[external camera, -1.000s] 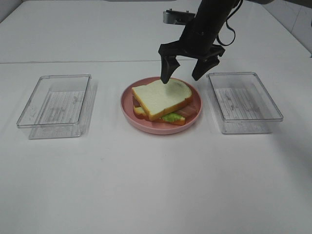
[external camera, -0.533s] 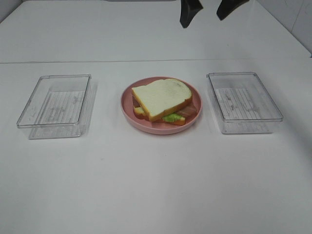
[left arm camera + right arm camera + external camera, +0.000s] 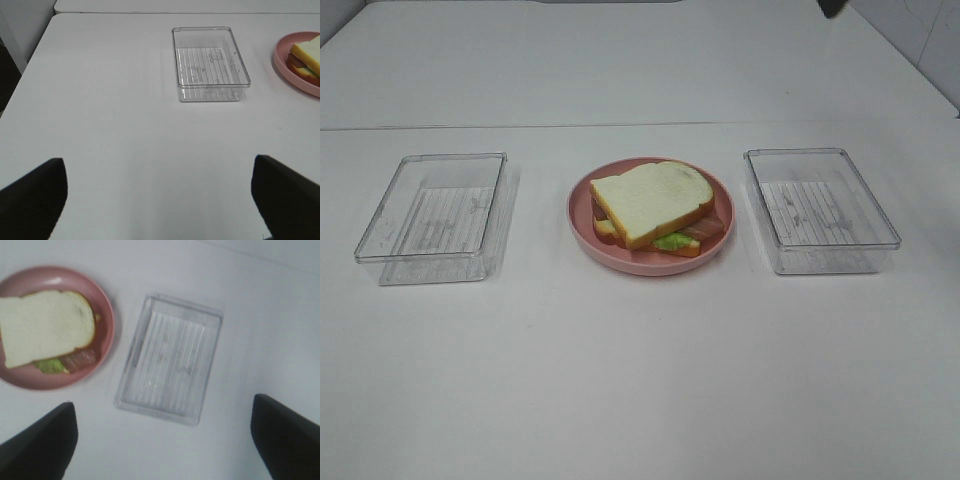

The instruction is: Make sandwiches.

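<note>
The right gripper (image 3: 162,440) has its jaws set wide apart with nothing between them; only the 2 dark fingertips (image 3: 40,442) show at the edges of the right wrist view, high over the table (image 3: 640,380). The left gripper (image 3: 160,195) is likewise spread and empty, its 2 tips high over bare table on the far side of the left tray (image 3: 210,62) from the plate.

Taking the pink plate (image 3: 582,215) as the landmark: the sandwich (image 3: 655,205) sits on it as 1 stack. The top bread slice (image 3: 650,198) lies flat, with its long axis running diagonally across the plate. Beneath it, at the edge facing the camera, green lettuce (image 3: 670,241) and a brown bacon strip (image 3: 705,230) peek out over the lower slice (image 3: 607,230). No cheese can be made out. 1 clear tray stands on each side of the plate, well apart from it; the right tray (image 3: 820,208) and the left one both look empty.

In the overhead view, only a dark sliver of the right arm shows, at the top edge beyond the right tray. The right wrist view looks down on both the plate and the right tray, so the right gripper seems the nearer of the 2 to the sandwich. The stack looks finished, so probably nothing remains but retreat.
</note>
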Robot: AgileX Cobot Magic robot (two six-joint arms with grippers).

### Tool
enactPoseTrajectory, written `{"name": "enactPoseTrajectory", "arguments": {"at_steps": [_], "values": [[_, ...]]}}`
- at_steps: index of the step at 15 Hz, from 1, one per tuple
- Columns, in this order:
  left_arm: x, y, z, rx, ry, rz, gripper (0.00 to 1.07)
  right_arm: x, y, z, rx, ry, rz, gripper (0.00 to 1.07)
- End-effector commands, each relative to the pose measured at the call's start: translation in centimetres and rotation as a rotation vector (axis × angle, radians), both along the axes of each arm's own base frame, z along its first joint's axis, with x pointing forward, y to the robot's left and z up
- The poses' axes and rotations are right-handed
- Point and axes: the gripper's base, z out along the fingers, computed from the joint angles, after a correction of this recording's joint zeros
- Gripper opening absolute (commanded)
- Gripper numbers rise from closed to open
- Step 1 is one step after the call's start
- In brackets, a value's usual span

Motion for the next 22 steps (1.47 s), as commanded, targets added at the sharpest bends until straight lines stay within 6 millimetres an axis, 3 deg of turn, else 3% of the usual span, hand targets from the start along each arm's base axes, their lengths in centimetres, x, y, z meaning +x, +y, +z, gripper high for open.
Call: {"name": "enactPoseTrajectory", "arguments": {"at_steps": [1,2,4,6,8,14,17,18,22], "values": [[-0.2,-0.1,0.0,-0.003,-0.020,-0.005,0.91,-5.1,-2.2,-1.6,-0.063,0.124,-0.079,0.91],[-0.2,-0.1,0.0,-0.003,-0.020,-0.005,0.91,-5.9,-2.5,-1.9,-0.065,0.133,-0.083,0.91],[-0.2,-0.1,0.0,-0.003,-0.020,-0.005,0.91,-10.7,-4.2,-3.8,-0.066,0.145,-0.092,0.91],[-0.2,-0.1,0.0,-0.003,-0.020,-0.005,0.91,-13.3,-5.1,-4.8,-0.057,0.133,-0.099,0.91],[-0.2,-0.1,0.0,-0.003,-0.020,-0.005,0.91,-17.4,-6.4,-6.5,-0.035,0.092,-0.094,0.91],[-0.2,-0.1,0.0,-0.003,-0.020,-0.005,0.91,-25.9,-9.1,-10.5,0.028,-0.046,-0.052,0.91],[-0.2,-0.1,0.0,-0.003,-0.020,-0.005,0.91,-28.0,-9.4,-11.0,0.069,-0.088,0.012,0.91],[-0.2,-0.1,0.0,-0.003,-0.020,-0.005,0.91,-29.2,-9.3,-12.2,0.116,-0.128,0.052,0.91],[-0.2,-0.1,0.0,-0.003,-0.020,-0.005,0.91,-29.6,-9.3,-13.0,0.155,-0.189,0.067,0.91]]}}
